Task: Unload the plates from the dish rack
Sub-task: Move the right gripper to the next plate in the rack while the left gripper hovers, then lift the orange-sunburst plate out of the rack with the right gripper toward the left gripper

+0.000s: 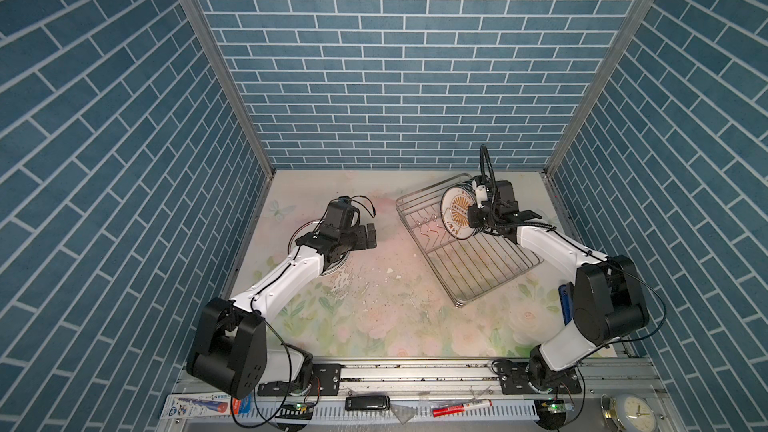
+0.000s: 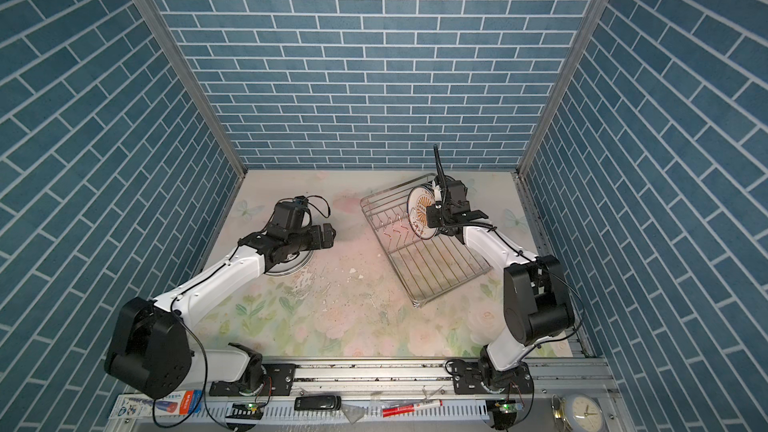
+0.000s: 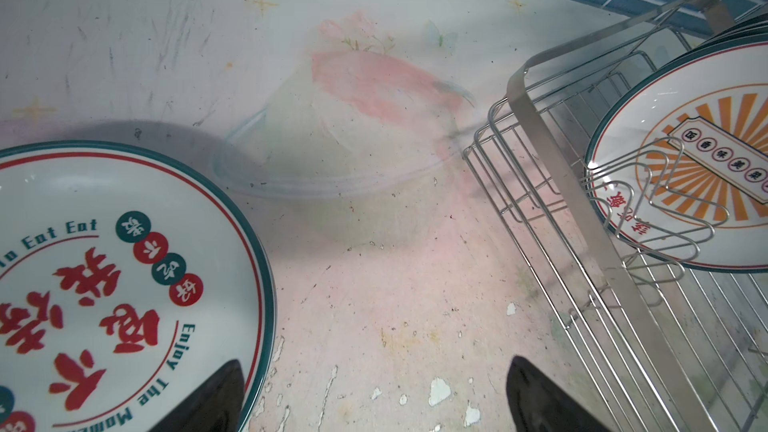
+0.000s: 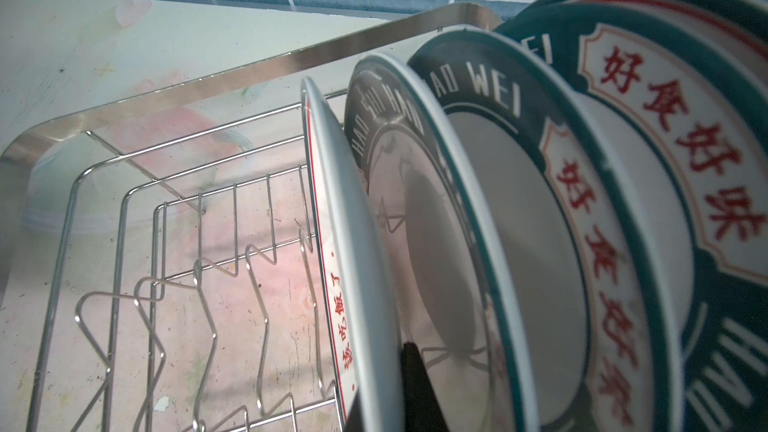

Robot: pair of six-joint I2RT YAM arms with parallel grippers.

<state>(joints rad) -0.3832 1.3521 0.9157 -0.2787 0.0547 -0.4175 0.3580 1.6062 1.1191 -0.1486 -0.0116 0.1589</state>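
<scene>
Floral table (image 1: 374, 284); right tool (image 4: 384, 405) tight on plate (image 1: 455, 209)

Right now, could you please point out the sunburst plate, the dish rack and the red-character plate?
sunburst plate (image 1: 456, 209): in a top view, on its orange-rayed centre.
dish rack (image 1: 490, 278): in a top view, on its bare wire floor.
red-character plate (image 3: 124, 284): left wrist view, on its white face.

We see a table (image 1: 395, 292) with a floral cover. The dish rack (image 1: 478, 272) stands at its right, and a plate (image 3: 83, 201) lies flat at its left.
</scene>
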